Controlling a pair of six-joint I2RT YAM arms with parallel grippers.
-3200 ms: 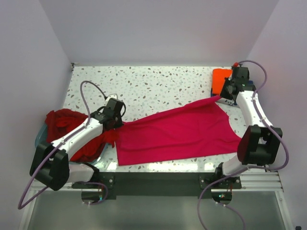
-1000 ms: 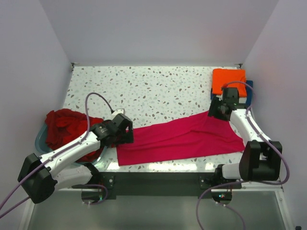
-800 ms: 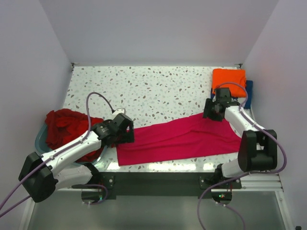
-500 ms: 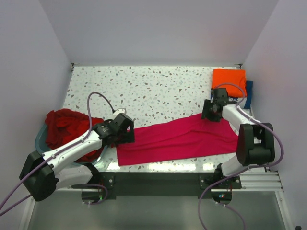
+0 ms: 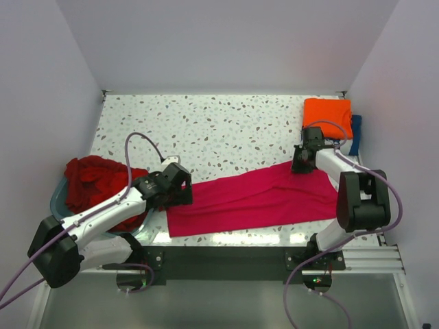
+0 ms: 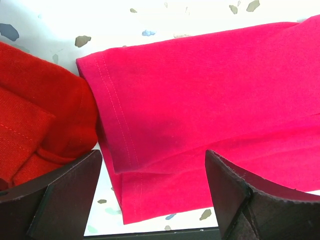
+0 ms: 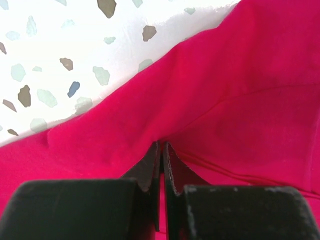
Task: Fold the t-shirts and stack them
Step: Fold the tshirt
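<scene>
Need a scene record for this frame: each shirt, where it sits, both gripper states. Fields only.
pink t-shirt: laid out in a long strip, centre to right
left gripper: open, above pink t-shirt's left hem
right gripper: shut, pinching pink t-shirt just in from its far edge, right part
dark red shirts: heaped in tub, left
orange shirt: folded, far right corner
navy shirt: showing at orange shirt's right edge

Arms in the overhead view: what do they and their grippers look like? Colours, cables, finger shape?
The left arm and the right arm both have white links between chunky black joint housings. A purple-grey cable loops loosely along each. The left gripper and right gripper are dark, with flat, blocky, matte fingers. No markings are readable.
</scene>
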